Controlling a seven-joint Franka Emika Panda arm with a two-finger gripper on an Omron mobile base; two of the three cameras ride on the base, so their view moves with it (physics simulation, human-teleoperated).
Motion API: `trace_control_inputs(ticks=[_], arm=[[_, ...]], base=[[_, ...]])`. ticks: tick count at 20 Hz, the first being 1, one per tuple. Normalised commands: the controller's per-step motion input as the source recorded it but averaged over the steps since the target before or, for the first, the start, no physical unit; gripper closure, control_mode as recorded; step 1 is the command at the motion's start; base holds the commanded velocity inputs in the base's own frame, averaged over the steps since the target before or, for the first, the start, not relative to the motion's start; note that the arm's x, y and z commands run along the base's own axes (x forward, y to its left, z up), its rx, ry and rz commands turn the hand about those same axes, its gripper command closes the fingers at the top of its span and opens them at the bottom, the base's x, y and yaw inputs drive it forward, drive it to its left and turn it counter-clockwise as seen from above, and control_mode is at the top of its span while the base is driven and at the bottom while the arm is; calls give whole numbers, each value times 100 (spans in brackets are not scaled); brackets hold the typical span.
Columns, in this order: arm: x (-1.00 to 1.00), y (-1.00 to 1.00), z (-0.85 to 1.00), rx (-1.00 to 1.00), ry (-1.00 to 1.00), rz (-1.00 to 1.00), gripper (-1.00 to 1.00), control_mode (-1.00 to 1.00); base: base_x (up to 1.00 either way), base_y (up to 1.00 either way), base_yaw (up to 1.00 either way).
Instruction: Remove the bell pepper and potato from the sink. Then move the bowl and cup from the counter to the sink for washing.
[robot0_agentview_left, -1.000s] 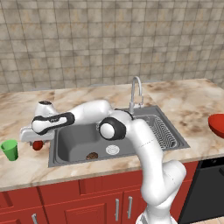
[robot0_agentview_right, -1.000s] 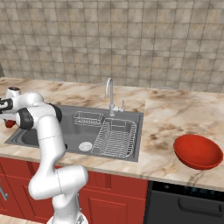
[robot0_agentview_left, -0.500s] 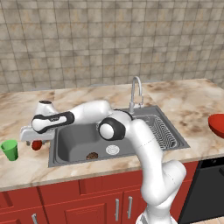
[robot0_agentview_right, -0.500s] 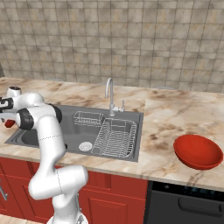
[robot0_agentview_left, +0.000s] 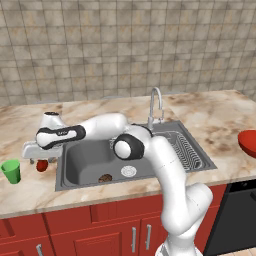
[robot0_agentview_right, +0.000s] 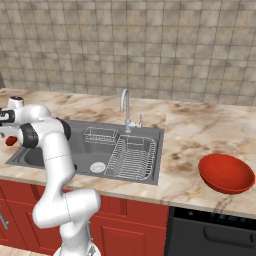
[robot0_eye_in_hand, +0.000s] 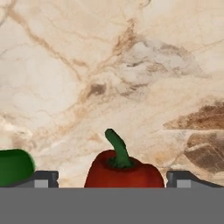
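The tool stands wide open, holding nothing, its tips either side of the small glossy red bell pepper resting on the marble table left of the grey steel sink, beside the green tapered cup; the brown potato lies in the basin

You get two base views looking forward and down from behind the arm, left and right, both sharing the sink and faucet, while your hand view hangs close over the marbled counter.
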Motion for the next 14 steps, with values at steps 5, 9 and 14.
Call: trace_control_inputs(ticks=[5, 9, 14], arm=[[-1, -18, 32, 0, 0, 0, -100, -100], [-6, -29, 33, 0, 0, -1, -100, -100], [-11, -41, 29, 0, 0, -2, -100, -100]], base=[[0, 0, 0], [0, 0, 0], [0, 0, 0]])
